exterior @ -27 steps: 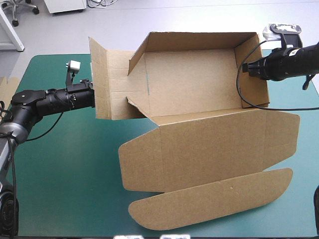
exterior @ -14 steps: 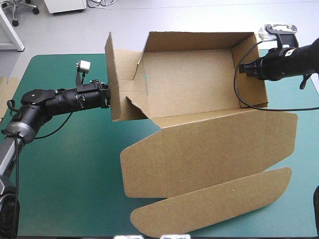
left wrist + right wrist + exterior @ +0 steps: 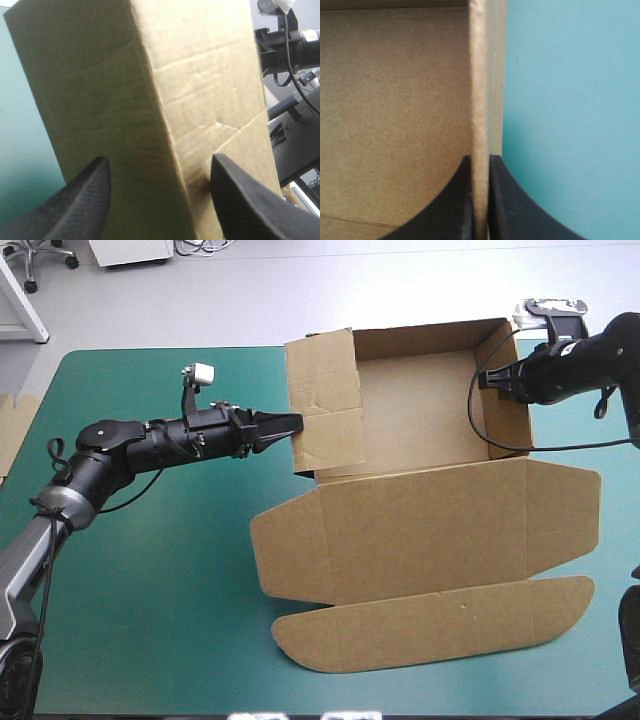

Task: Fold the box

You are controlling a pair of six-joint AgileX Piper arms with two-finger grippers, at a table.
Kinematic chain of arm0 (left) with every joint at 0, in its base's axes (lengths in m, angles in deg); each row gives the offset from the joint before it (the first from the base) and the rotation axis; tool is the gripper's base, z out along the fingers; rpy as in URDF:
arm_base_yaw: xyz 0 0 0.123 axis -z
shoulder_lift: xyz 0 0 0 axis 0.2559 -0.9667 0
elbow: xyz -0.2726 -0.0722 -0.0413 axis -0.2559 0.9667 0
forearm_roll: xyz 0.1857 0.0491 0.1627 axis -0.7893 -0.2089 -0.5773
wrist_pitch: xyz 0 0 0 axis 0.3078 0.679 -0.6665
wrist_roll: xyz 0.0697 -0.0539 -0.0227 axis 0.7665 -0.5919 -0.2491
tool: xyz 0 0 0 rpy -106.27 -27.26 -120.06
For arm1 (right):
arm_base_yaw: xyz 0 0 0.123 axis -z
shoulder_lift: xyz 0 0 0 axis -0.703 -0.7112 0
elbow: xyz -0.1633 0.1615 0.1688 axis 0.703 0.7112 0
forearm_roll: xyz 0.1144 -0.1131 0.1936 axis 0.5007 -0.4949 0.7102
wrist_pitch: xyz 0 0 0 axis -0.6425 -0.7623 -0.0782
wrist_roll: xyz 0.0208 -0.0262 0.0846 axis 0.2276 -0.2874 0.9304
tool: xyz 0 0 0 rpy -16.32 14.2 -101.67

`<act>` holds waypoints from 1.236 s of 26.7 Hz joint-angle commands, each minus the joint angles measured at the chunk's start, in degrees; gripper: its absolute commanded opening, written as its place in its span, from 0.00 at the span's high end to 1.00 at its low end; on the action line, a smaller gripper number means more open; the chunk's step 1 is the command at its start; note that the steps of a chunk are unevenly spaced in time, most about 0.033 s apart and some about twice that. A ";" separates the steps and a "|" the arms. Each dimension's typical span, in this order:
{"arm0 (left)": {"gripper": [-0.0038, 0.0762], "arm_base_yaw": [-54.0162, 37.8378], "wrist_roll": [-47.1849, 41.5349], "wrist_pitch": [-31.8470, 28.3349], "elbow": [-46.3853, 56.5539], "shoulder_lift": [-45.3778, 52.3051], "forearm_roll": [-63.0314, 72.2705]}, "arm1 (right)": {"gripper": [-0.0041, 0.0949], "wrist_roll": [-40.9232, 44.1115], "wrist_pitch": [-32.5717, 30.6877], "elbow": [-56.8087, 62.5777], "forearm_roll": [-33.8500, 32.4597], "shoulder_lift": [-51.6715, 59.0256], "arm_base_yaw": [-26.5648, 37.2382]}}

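Lab: teal-green table (image 3: 150,620), swivel-chair base (image 3: 45,258), white cabinet (image 3: 130,250).

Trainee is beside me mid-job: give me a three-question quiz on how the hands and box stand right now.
1. True or false: the right hand is shut on the right wall of the box.
2. The left hand is: A) open, at the box's left wall; B) shut on the lid; C) out of view.
3. Fill in: the lid lies ___ on the table.
Key: 1 true; 2 A; 3 flat.
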 commanded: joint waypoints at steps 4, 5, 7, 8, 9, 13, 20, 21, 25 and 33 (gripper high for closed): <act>0.42 3.55 -1.13 -11.15 -1.92 2.39 0.09 | 0.96 0.43 2.29 -1.53 3.19 2.52 0.01; 0.42 3.55 -2.10 -12.14 -1.92 2.39 -0.66 | 0.96 0.43 2.22 -1.53 3.23 2.52 0.01; 0.42 3.55 -3.54 -12.19 -2.53 2.39 -0.99 | 0.96 0.55 2.06 -1.53 3.31 2.52 0.01; 0.42 3.55 -4.43 -12.06 -3.17 2.39 -1.24 | 0.96 0.67 2.06 -1.53 3.36 2.52 0.01; 0.42 3.55 -4.96 -12.05 -4.03 2.39 -1.25 | 0.96 1.24 1.91 -1.53 3.55 2.52 0.01; 0.42 3.55 -10.23 -13.64 -8.65 2.13 -6.44 | 0.96 2.34 2.24 -1.53 3.68 2.52 -1.83; 0.42 4.68 -22.76 -7.32 -17.01 -1.60 -21.91 | 0.96 3.77 3.71 -1.53 3.68 2.52 -4.39; 0.42 5.00 -23.48 -7.34 -17.56 -1.60 -22.98 | 0.96 3.77 3.71 -1.53 3.68 2.52 -4.53; 0.42 5.64 -24.25 -7.66 -17.93 -1.60 -25.78 | 0.96 3.77 3.71 -1.53 3.45 2.52 -4.53; 0.43 9.36 -33.54 -8.57 -17.93 -1.69 -39.68 | 0.96 7.30 3.98 -1.53 4.85 1.68 -4.53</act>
